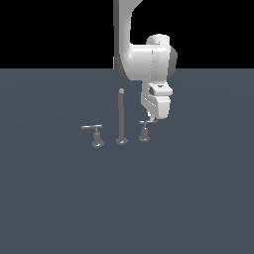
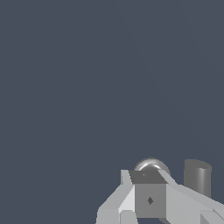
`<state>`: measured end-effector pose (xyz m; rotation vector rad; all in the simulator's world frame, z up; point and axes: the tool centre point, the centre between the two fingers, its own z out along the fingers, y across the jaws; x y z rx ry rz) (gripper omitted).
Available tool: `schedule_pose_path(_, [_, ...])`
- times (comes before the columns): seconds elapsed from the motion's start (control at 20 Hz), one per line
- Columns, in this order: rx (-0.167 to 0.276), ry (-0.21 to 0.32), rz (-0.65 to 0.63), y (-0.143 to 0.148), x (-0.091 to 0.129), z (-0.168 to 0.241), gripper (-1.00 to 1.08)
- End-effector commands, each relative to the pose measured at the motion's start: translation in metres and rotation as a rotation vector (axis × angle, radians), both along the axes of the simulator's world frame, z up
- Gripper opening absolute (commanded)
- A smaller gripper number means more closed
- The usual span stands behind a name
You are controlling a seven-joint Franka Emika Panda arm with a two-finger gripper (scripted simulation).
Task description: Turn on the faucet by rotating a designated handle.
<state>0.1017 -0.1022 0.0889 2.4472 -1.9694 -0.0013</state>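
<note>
**Gripper down at the small handle, right of the spout**

Exterior view: 1 white Panda arm came down from the top of frame, wrist bent, over a flat dark blue-grey floor. The faucet stood as 3 separate grey metal pieces in a row. The tall thin spout stood upright in the middle, rounded at the tip. On the exterior view's left sat the larger handle, long lever lying level on a bell-shaped base, well apart from the arm. On the exterior view's right, just beside the spout, sat the designated handle, a short lever on a small flared base.

The gripper hung directly above that small handle, its tip at the lever's level. Contact with the lever looked likely but could not be confirmed at this size.

Wrist view: mostly bare floor. A light grey finger filled the lower corner, with a rounded shiny metal dome showing just behind it and a dark grey cylinder beside it. Which faucet parts these were could not be told.

Claw state: only 1 finger showed clearly; spread or pressed together, I cannot tell.
</note>
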Motion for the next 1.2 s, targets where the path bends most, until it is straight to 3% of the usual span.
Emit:
schedule_pose_path(0.0, [0.000, 0.000, -0.001, -0.007, -0.007, 0.000, -1.00])
schedule_pose_path(0.2, [0.000, 0.000, -0.001, -0.018, -0.018, 0.000, -1.00])
schedule_pose_path(0.3, [0.002, -0.010, 0.007, -0.009, -0.011, 0.000, -1.00])
schedule_pose_path(1.05, [0.000, -0.001, -0.001, -0.017, -0.057, 0.000, -1.00])
schedule_pose_path(1.15, [-0.003, -0.012, -0.005, -0.021, -0.051, 0.000, -1.00])
